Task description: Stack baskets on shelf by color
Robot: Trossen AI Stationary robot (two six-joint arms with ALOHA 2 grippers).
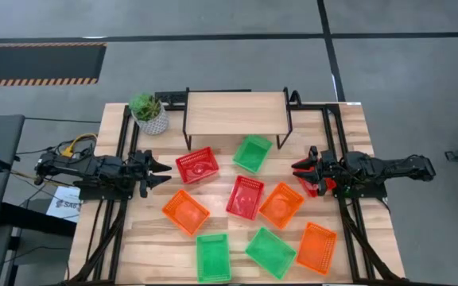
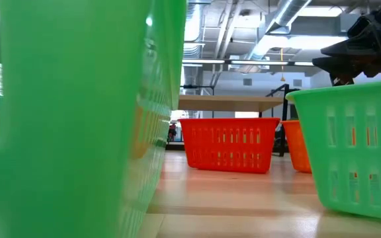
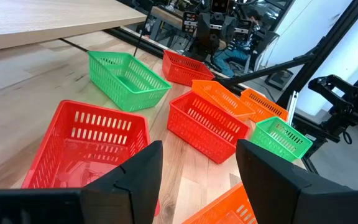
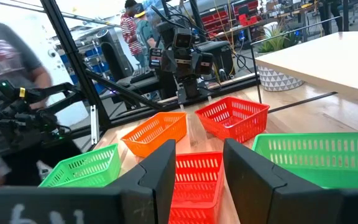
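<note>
My left gripper [image 1: 164, 168] hangs at the left of the high view with its fingers spread and nothing between them; my right gripper [image 1: 296, 170] waits at the right, likewise parted and empty. The shelf [image 1: 234, 113] stands bare at top centre of the desk [image 1: 133, 246]. Nine baskets lie scattered below it, none stacked yet; nearest my left gripper is the red basket [image 1: 196, 165], just below the shelf's left legs, with an orange basket [image 1: 185, 211] lower left. I judge these thin perforated plastic shells light and a little springy, apt to slide on the wood; I would pinch one wall at the stiff rim, mid-side, and lift gently.
</note>
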